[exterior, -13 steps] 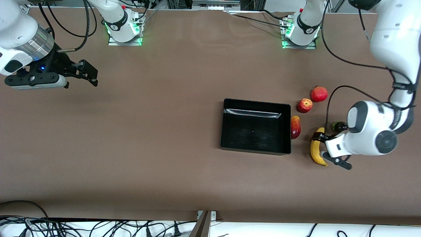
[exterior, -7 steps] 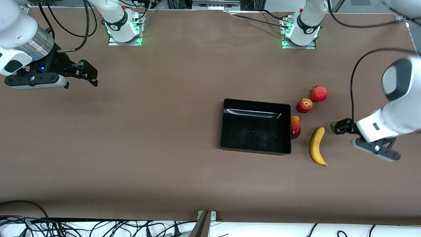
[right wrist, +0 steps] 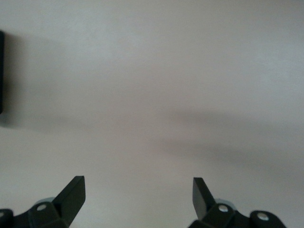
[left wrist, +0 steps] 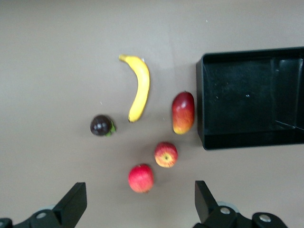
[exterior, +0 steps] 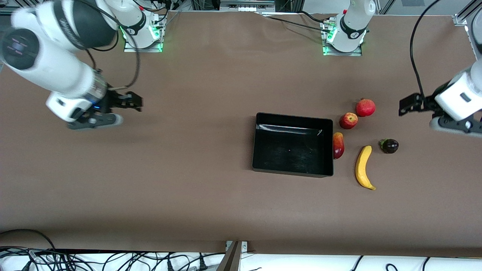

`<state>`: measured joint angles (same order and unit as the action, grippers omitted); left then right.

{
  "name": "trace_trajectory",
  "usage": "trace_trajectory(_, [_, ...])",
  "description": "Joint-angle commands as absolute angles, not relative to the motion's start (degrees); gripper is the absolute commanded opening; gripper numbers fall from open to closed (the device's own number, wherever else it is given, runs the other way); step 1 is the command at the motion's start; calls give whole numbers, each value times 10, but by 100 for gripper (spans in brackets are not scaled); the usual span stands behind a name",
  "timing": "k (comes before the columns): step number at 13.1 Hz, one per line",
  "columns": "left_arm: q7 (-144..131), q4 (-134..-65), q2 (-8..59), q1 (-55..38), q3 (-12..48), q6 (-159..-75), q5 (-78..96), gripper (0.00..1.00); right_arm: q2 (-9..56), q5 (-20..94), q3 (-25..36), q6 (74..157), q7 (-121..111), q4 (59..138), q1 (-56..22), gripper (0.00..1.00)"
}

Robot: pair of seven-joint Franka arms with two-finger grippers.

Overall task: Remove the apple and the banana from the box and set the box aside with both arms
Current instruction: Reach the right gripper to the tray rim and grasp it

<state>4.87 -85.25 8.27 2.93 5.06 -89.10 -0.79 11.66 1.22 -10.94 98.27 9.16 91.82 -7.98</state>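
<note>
Both arms have shifted since the earlier frames: the left end effector (exterior: 406, 106) has lifted away from the banana (exterior: 363, 167) and mangosteen (exterior: 389, 146) and now hangs over bare worktop (exterior: 188, 169) toward the left arm's end, while the right end effector (exterior: 132, 102) has swung in from the edge and hovers over bare worktop toward the right arm's end, well apart from the box (exterior: 293, 144).

In the left wrist view the left end effector's fingers (left wrist: 73, 204) stand wide apart with nothing between them; the right wrist view shows the right end effector's fingers (right wrist: 71, 194) likewise spread and empty.

All five fruits lie on the worktop outside the box, clustered at its 3 o'clock side in the front view. The mango (exterior: 338, 145) rests against the box wall. The apple (exterior: 348, 121) sits at about 1 o'clock from the mango, and the pomegranate (exterior: 365, 107) is just beside the apple at its 1 o'clock. The banana lies at roughly 4 o'clock from the mango, near it but apart. The mangosteen sits at 2 o'clock from the banana, near it but not touching, its green stem turned toward the banana. The box holds no fruit.
</note>
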Motion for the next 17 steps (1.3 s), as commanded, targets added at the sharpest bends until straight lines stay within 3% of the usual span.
trace_trajectory(1, [53, -938, 16, -31, -25, -936, 10, 100, 148, 18, -108, 1042, 207, 909, -162, 100])
trace_trajectory(3, [59, -986, -14, -25, -19, -974, 3, 100, 207, 16, -108, 1114, 317, 899, -236, 100])
trace_trajectory(5, [66, -985, -8, -11, -18, -976, 1, 100, 272, 8, -104, 1188, 440, 869, -303, 100])
trace_trajectory(10, [69, -976, -3, -19, -17, -969, -27, 100, 426, -29, -27, 1251, 598, 758, -444, 100])
trace_trajectory(14, [84, -976, -4, -18, -4, -961, -26, 100, 515, -28, 2, 1299, 664, 684, -479, 98])
trace_trajectory(16, [94, -975, -4, -18, -3, -962, -26, 100, 526, -29, 4, 1308, 664, 685, -482, 84])
trace_trajectory(17, [94, -976, -4, -18, -3, -962, -26, 100, 528, -29, 3, 1308, 660, 685, -482, 63])
